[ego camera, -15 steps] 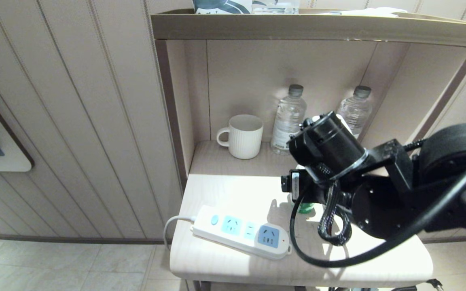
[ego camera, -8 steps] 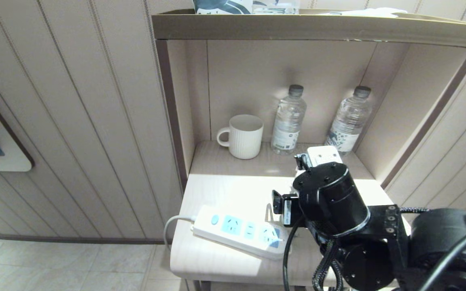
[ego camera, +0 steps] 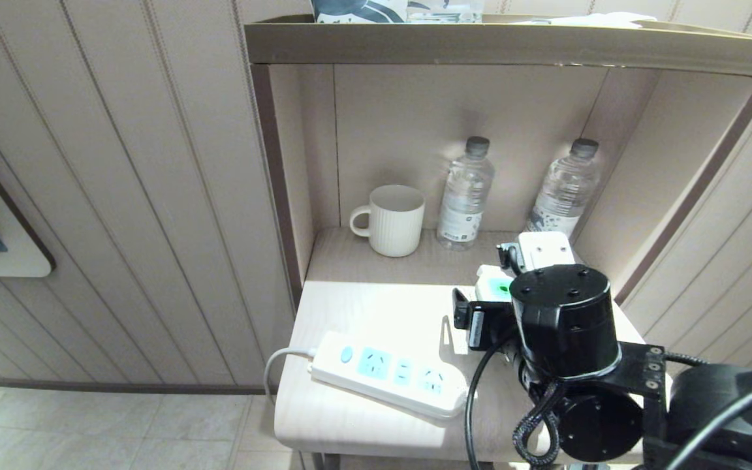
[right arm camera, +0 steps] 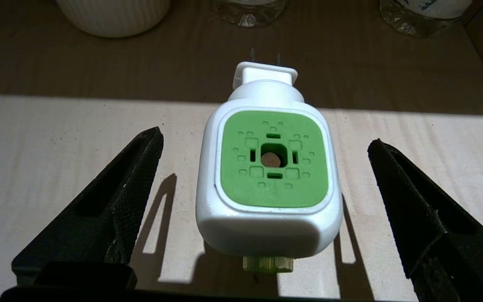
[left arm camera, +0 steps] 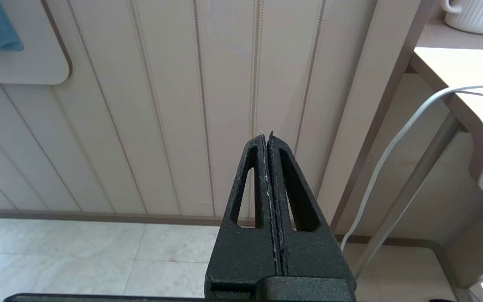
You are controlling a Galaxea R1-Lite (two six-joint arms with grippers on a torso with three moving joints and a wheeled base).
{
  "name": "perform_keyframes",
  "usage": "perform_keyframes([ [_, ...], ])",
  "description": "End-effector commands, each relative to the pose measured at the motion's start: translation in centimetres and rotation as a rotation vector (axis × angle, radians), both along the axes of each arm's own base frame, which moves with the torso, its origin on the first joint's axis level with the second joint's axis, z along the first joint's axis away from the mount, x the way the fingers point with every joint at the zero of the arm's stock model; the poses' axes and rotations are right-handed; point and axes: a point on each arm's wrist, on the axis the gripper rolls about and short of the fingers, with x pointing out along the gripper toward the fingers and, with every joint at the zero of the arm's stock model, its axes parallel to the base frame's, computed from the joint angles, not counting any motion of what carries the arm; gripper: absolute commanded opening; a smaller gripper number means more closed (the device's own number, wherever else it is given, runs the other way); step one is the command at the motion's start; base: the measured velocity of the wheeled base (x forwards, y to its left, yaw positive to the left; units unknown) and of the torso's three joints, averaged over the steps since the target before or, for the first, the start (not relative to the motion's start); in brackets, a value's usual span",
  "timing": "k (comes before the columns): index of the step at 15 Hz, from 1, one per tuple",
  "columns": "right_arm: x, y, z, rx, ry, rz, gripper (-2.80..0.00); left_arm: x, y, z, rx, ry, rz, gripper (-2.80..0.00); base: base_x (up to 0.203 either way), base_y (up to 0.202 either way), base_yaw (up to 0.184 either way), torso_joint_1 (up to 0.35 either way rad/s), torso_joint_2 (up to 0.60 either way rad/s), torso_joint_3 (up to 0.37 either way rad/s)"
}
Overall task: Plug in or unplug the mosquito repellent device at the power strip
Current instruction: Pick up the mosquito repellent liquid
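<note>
Right tool (right arm camera: 266, 201) is standing wide around the mosquito repellent device (right arm camera: 268, 176), not touching; left tool (left arm camera: 268, 142) is sitting closed; bottle (ego camera: 464, 192) labels are seemingly unreadable.

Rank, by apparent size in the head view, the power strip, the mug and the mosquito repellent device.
1. Power strip, the longest.
2. Mug.
3. Mosquito repellent device, smallest; mostly hidden behind the right arm, so only its white-and-green top shows and its full size is unsure.
</note>
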Motion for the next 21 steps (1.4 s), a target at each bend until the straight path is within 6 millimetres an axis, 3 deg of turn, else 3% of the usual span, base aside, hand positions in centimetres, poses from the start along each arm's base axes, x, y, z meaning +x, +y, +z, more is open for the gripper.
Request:
perform_keyframes([
  [1,0.3,0.5,-1.0,-0.001,-0.012,0.000,0.00,0.0,0.0,0.0,-0.001,-0.001,0.000,-2.80,0.000,0.000,0.000,0.000,0.00,0.000],
  [5,1.0,1.2,-2.3,-0.007,-0.042,0.008,0.00,0.0,0.0,0.0,0.001,-0.001,0.000,-2.80,0.000,0.000,0.000,0.000,0.00,0.000],
  [18,1.6,1.4,-3.2,-0.081,-0.156,0.005,0.00,0.0,0.0,0.0,-0.001,-0.001,0.000,-2.80,0.000,0.000,0.000,0.000,0.00,0.000],
  [19,1.7,1.4,-3.0,-0.073,-0.161,0.002,-2.80,0.0,0.0,0.0,0.001,-0.001,0.000,-2.80,0.000,0.000,0.000,0.000,0.00,0.000],
  [21,2.0,1.0,-3.2,-0.080,-0.155,-0.014,-2.80,0.0,0.0,0.0,0.001,-0.001,0.000,-2.80,0.000,0.000,0.000,0.000,0.00,0.000],
])
